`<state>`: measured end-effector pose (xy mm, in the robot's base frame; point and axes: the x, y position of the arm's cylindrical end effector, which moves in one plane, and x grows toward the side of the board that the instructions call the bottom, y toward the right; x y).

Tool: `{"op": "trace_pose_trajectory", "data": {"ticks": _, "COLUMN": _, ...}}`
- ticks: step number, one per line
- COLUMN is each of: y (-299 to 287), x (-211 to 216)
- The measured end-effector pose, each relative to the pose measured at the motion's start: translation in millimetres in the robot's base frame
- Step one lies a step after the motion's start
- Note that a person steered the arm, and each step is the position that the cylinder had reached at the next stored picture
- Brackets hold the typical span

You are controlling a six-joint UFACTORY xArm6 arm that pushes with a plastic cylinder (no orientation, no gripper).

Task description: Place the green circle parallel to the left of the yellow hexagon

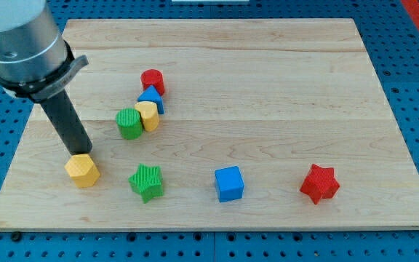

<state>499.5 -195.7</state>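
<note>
The green circle (129, 123) stands left of centre on the wooden board (268, 87), touching a small yellow block (148, 115) on its right. The yellow hexagon (83, 170) lies near the view's bottom left, below and left of the green circle. My tip (81, 153) sits right at the hexagon's top edge, touching it or nearly so. The dark rod rises up and left to the grey arm body (20, 40).
A blue triangle (151, 97) and a red cylinder (153, 80) stand just above the small yellow block. A green star (147, 182), a blue cube (229, 183) and a red star (319, 183) lie in a row along the view's bottom.
</note>
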Motion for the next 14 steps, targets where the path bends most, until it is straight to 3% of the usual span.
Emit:
{"op": "trace_pose_trajectory", "data": {"ticks": 5, "y": 34, "x": 26}}
{"op": "trace_pose_trajectory", "data": {"ticks": 7, "y": 126, "x": -21}}
{"op": "trace_pose_trajectory", "data": {"ticks": 9, "y": 56, "x": -57}}
{"op": "trace_pose_trajectory", "data": {"ticks": 13, "y": -18, "x": -25}}
{"op": "trace_pose_trajectory", "data": {"ticks": 14, "y": -23, "x": -41}}
